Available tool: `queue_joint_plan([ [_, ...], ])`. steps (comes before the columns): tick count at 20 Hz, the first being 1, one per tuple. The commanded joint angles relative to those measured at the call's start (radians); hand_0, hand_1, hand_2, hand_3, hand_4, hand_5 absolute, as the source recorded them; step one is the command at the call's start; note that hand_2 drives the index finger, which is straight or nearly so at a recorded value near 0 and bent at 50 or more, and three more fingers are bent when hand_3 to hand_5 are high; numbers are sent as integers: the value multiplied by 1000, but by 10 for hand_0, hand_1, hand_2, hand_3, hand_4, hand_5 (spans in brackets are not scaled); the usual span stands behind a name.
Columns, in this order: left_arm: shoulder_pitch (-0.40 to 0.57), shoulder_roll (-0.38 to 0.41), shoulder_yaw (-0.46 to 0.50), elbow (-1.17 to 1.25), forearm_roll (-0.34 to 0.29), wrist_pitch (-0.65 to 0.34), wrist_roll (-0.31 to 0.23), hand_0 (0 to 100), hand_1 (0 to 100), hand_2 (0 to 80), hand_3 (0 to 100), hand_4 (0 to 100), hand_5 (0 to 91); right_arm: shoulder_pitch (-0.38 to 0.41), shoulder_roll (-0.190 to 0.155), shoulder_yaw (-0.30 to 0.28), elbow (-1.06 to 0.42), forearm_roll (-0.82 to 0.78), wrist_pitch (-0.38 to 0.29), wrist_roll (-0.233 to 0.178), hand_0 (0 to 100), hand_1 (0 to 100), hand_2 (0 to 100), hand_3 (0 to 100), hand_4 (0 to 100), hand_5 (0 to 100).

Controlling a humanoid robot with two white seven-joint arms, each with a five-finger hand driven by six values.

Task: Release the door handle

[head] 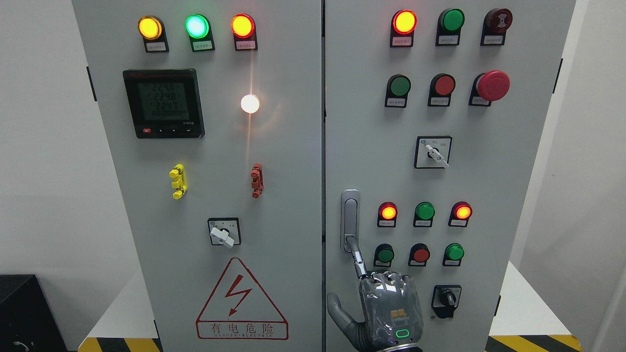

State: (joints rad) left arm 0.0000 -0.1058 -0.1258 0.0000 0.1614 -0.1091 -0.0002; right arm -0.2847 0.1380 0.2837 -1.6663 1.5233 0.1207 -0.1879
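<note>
Nearest, at 6 o'clock, the right robot hand (389,308) is showing its back to the camera, its arm coming in just right of the middle. It is gripping nothing: the index finger (359,261) is pointing straight out toward 11 o'clock, the other fingers are folding in at the knuckles, and the thumb (340,310) is hanging loose toward 9 o'clock. The fingertip is touching the lower end of the handle (350,215), which is sitting upright and flush at the left edge of the right door (513,195).

It is still pressing there to release the handle. To finish well, I judge the finger should be drawing straight back off the panel, not sliding sideways, so it is neither dragging the handle nor brushing the lamps and buttons just beside it at 3 o'clock.

On the left door, a red warning sign (241,300) is showing a lightning bolt over "有电危险". Farther up, the meter (163,102) is reading 2248 twice, then a blurred third row. The small labels under the lamps are too tiny to read.
</note>
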Motion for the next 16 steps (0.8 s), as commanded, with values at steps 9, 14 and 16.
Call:
queue_joint_plan([
  [9,-26,0,0,29,0,0,0,120,556,0,0,0,0,4,2,5,34,-2,1,2,351,252,26,1000,1000,1000],
  [14,-26,0,0,29,0,0,0,120,556,0,0,0,0,7,2,11,40,-2,1,2,352,253,30,1000,1000,1000],
  [16,-26,0,0,29,1,0,0,120,556,0,0,0,0,7,3,12,46,-2,1,2,353,253,32,1000,1000,1000],
])
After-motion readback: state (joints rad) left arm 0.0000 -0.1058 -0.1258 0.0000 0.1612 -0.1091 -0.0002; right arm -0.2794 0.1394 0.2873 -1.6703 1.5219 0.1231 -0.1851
